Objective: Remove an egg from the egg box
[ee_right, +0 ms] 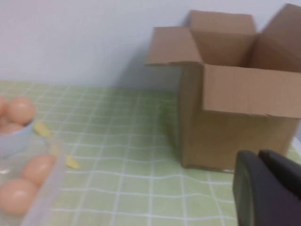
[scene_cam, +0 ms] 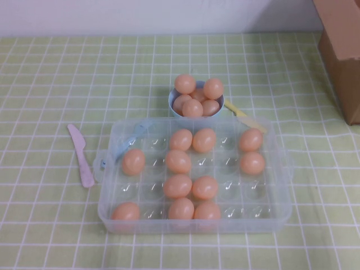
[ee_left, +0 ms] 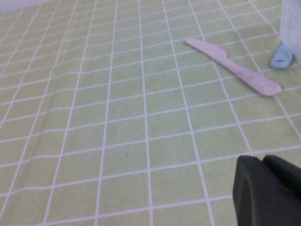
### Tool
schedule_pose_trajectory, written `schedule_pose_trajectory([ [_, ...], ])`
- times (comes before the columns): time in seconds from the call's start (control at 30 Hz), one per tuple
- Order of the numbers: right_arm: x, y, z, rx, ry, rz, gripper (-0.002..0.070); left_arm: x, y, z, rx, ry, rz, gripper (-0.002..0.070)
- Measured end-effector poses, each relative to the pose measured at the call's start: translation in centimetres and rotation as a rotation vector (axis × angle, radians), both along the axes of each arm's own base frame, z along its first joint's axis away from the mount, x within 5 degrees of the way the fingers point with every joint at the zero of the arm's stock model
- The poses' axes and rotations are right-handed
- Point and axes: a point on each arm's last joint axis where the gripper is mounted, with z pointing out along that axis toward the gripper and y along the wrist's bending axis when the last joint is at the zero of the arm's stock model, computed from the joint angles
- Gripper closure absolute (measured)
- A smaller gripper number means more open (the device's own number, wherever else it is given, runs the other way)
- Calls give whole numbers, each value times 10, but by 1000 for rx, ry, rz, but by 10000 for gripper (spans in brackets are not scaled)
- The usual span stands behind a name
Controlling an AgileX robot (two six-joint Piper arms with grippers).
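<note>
The clear egg box lies open in the middle of the table, with a pale blue plastic knife under its left side. Several peach-orange eggs sit in its wells, one egg near the centre. Neither arm shows in the high view. In the left wrist view my left gripper is shut and empty, low over bare cloth left of the box; the blue knife's handle end and the box's corner show beyond it. My right gripper is also shut and empty, off the box's right side.
A small light-blue bowl heaped with eggs stands just behind the box. A pink plastic knife lies left of the box, a yellow one beside the bowl. An open brown cardboard box stands at the back right.
</note>
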Motion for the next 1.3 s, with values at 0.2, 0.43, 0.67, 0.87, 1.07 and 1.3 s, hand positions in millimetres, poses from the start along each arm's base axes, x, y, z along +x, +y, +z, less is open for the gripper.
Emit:
schedule_pose_trajectory([
  [0.2, -7, -6, -29, 13, -15, -101, 694, 0, 0, 0, 0, 0, 0, 678],
  [0.43, -6, -6, -46, 61, 32, -101, 694, 0, 0, 0, 0, 0, 0, 678],
  [0.67, -7, -4, -56, 74, 146, -86, 694, 0, 0, 0, 0, 0, 0, 678],
  [0.87, -9, -5, -64, 65, 230, -106, 694, 0, 0, 0, 0, 0, 0, 678],
  [1.07, -10, -6, -65, 52, 242, -123, 694, 0, 0, 0, 0, 0, 0, 678],
  [1.3, -10, -6, -65, 50, 244, -123, 694, 0, 0, 0, 0, 0, 0, 678],
])
